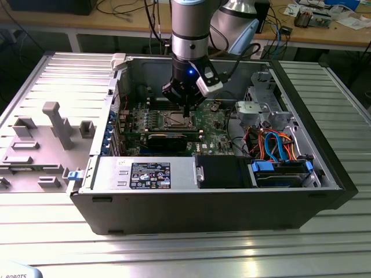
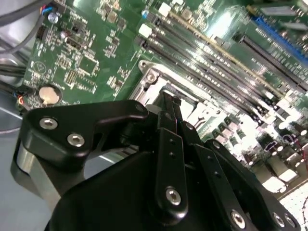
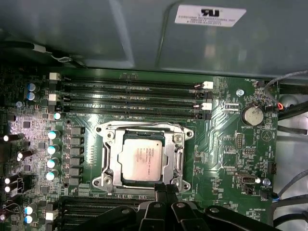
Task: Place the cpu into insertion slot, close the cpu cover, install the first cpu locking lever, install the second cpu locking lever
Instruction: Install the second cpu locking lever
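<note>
your black gripper (image 3: 166,192), fingers pressed together and empty, sits at the near edge of the silver-rimmed insertion slot (image 3: 109,166); the grey-tan square cpu (image 3: 140,156) lies seated just beyond, framed by the thin silver cpu cover (image 3: 179,155).

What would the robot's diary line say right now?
cpu: seated in insertion slot | cpu cover: down around it | gripper: fingers together at the slot's edge

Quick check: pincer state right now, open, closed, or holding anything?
Pincer: closed, holding nothing, its tips at the edge of the cpu cover, which lies shut over the cpu.
</note>
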You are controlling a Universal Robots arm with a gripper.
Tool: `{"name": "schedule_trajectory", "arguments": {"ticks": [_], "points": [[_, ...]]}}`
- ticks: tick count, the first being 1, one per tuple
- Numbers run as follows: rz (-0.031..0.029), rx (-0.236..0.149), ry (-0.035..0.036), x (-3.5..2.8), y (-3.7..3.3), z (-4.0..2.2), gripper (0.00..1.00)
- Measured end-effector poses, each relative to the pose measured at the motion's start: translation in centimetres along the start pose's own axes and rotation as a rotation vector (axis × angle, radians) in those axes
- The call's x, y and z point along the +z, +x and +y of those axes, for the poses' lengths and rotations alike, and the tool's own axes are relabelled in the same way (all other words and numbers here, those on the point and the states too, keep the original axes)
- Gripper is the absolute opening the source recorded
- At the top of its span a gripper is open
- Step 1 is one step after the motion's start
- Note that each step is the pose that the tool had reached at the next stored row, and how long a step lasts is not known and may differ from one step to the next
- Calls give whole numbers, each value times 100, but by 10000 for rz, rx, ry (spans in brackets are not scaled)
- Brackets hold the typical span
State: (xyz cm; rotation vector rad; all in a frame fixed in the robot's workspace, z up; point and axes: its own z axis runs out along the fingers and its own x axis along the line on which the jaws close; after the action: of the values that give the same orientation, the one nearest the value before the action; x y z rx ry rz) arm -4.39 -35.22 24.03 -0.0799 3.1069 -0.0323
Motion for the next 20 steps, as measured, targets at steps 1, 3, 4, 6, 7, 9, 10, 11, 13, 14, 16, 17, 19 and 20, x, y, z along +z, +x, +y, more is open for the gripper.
{"name": "schedule_trajectory", "arguments": {"ticks": [1,3,4,6,7,9,10,11,13,14,16,17,19,20], "points": [[0,0,2,1,1,-16,11],[-1,15,1,2,4,-66,11],[1,23,0,3,5,-92,11],[9,22,-9,2,78,-96,11],[13,23,-14,1,117,-97,11],[25,22,-21,1,128,-135,11],[35,24,-28,3,130,-181,11],[43,23,-36,3,131,-205,11],[89,25,-79,7,162,-217,11],[120,22,-87,11,186,-216,11],[186,12,-97,20,246,-213,11],[227,-3,-105,31,302,-210,11],[268,-22,-109,44,353,-207,11],[286,-58,-112,56,374,-207,11]]}}
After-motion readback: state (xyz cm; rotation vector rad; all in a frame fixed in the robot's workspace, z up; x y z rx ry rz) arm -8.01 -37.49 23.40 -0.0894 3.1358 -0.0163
